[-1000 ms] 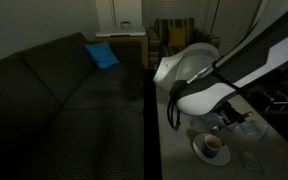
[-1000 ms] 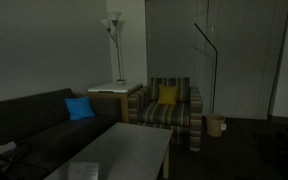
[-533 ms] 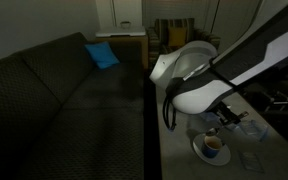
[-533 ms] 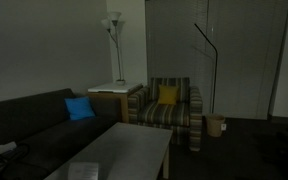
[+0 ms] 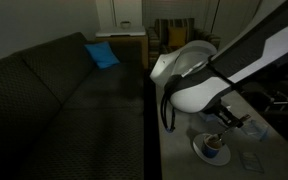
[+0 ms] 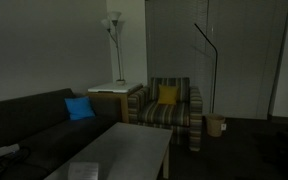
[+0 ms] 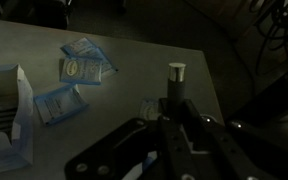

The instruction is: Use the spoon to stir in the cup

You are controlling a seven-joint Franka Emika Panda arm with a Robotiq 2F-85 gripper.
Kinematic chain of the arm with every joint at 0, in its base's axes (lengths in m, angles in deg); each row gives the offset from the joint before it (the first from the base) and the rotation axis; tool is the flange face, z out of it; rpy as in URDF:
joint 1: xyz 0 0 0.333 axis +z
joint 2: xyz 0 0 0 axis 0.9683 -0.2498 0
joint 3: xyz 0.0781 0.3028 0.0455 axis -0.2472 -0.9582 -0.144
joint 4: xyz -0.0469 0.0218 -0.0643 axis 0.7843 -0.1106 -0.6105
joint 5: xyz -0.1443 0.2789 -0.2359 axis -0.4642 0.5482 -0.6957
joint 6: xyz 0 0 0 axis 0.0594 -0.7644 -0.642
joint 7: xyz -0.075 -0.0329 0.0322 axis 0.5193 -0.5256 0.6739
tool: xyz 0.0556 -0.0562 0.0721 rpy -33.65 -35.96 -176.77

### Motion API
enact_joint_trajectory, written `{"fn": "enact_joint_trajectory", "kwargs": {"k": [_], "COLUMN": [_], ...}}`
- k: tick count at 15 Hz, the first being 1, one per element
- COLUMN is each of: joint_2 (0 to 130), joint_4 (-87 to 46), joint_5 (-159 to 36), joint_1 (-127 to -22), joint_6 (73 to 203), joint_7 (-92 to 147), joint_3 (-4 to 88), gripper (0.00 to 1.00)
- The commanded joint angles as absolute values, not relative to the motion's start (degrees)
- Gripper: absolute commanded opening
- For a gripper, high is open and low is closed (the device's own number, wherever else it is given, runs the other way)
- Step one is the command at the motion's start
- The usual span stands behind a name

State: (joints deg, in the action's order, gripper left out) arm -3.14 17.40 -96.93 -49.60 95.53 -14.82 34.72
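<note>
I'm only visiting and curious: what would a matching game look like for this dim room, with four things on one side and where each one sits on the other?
Things:
1. bright blue square cushion
2. yellow cushion
3. small round blue cup
4. white floor lamp

Places:
A. on the white saucer
B. on the dark sofa
C. on the striped armchair
D. standing by the wall, between that sofa and that armchair

Pairs: 1-B, 2-C, 3-A, 4-D
</note>
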Motion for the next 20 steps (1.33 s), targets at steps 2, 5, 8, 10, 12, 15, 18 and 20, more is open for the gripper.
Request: {"fn": "enact_joint_trajectory", "kwargs": {"k": [2, 5, 8, 10, 12, 15, 18, 20], "joint_2": [-3.1, -3.2, -3.2, -3.2, -3.2, -3.3, -3.3, -3.3], "joint_4": [16.2, 15.2, 14.5, 14.1, 13.7, 14.4, 14.3, 14.3], "joint_5": [-96.8, -97.5, -98.1, -98.7, -99.2, -98.8, -98.8, -98.8], "joint_1": [-50.3, -50.4, -50.5, -50.8, -51.1, -50.7, -51.1, -51.1], "joint_6": [96.4, 97.4, 98.9, 100.6, 102.5, 101.3, 102.1, 102.2], "joint_7": [-15.8, -15.7, -15.1, -15.1, -15.5, -14.9, -15.0, -15.0], "joint_3": [35.0, 35.2, 35.4, 35.5, 35.6, 35.4, 35.5, 35.5], "gripper": [0.04, 0.04, 0.04, 0.04, 0.04, 0.16, 0.16, 0.04]}}
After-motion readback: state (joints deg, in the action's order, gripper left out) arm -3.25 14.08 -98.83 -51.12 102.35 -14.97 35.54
